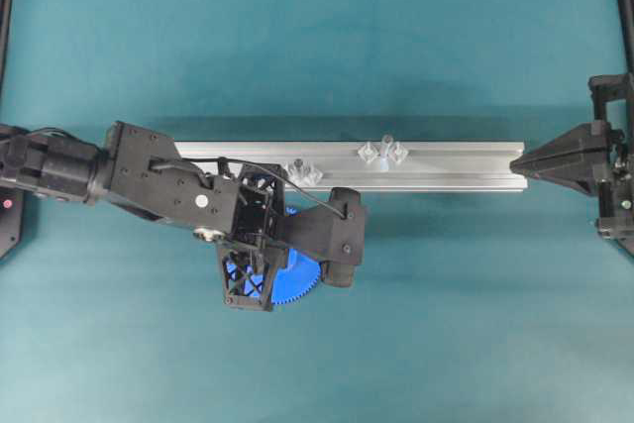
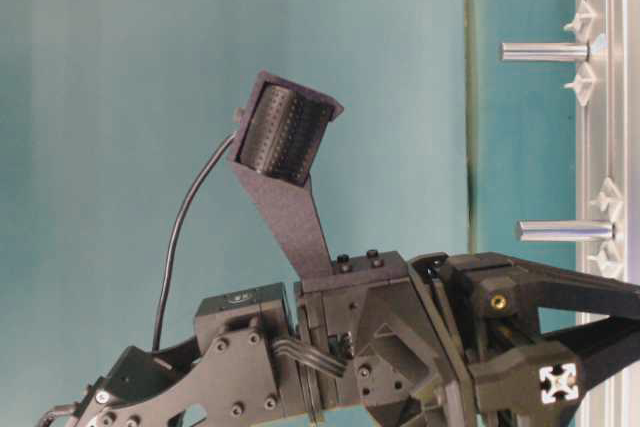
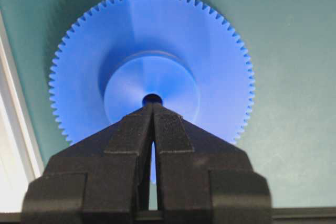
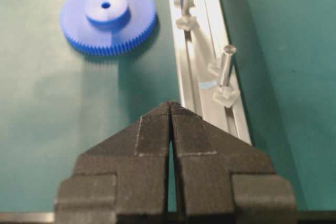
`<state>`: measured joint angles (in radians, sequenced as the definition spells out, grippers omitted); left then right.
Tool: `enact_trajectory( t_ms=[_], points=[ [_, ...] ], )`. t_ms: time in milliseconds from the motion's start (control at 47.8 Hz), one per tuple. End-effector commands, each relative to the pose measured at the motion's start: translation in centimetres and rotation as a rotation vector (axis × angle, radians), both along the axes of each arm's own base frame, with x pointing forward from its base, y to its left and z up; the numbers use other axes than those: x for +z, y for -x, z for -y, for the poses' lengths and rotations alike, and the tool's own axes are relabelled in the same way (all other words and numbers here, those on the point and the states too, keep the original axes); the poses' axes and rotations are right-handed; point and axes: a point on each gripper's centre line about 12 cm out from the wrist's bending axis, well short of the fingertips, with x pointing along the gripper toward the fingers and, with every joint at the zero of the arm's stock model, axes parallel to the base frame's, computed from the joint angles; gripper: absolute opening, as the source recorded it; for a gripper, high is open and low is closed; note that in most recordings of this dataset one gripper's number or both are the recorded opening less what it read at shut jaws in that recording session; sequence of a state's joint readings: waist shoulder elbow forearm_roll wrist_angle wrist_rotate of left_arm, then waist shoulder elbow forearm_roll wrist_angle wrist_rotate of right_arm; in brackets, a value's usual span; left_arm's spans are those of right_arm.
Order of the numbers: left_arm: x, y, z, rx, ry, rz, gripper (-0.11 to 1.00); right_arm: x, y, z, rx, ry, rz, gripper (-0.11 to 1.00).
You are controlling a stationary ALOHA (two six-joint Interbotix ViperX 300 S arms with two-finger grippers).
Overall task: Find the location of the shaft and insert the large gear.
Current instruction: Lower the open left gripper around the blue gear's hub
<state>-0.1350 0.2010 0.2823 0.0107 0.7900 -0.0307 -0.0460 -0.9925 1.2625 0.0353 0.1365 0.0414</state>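
Over the big blue gear, the left gripper [image 3: 153, 109] has its two black fingers pressed tight together, holding nothing. Its tip sits right at the little hole in the raised hub. The large gear [image 4: 107, 17] lies flat on the green table [image 1: 317, 37], just beside the silver rail [image 1: 446, 167]. Two small pegs stand up on the rail; the shaft [image 1: 384, 149] is one, with a clear piece on each side. Far off at the rail's end, the right gripper [image 4: 171, 107] is squeezed closed too, with nothing in it.
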Motion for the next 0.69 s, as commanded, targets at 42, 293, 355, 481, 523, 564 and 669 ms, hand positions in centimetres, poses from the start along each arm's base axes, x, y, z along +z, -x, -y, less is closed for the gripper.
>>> enact_trajectory(
  t_ms=[42,293,355,481,523,564,669],
  points=[
    [1.1,-0.3,0.3,-0.004,0.003,0.023,0.00,0.2,-0.1,0.0,-0.006,-0.010,0.007,-0.02],
    [1.2,-0.6,0.2,0.014,0.008,0.025,0.28,0.0,-0.1,0.0,-0.006,-0.011,0.000,-0.02],
    [1.0,-0.5,0.2,0.025,0.009,0.018,0.46,0.0,-0.1,0.0,-0.006,-0.011,0.000,-0.02],
    [0.8,-0.4,0.2,0.037,0.015,0.020,0.81,-0.1,0.0,0.0,-0.012,-0.028,-0.002,-0.02],
    [0.8,-0.5,0.2,0.039,0.015,0.023,0.89,-0.2,0.0,0.0,-0.020,-0.043,-0.006,-0.02],
    [0.7,-0.5,0.2,0.040,0.016,0.023,0.92,-0.4,0.1,0.0,-0.026,-0.057,-0.010,-0.02],
    [1.0,-0.6,0.2,0.038,0.017,0.032,0.90,-0.7,0.2,0.0,-0.034,-0.074,-0.017,-0.02]
  ],
)
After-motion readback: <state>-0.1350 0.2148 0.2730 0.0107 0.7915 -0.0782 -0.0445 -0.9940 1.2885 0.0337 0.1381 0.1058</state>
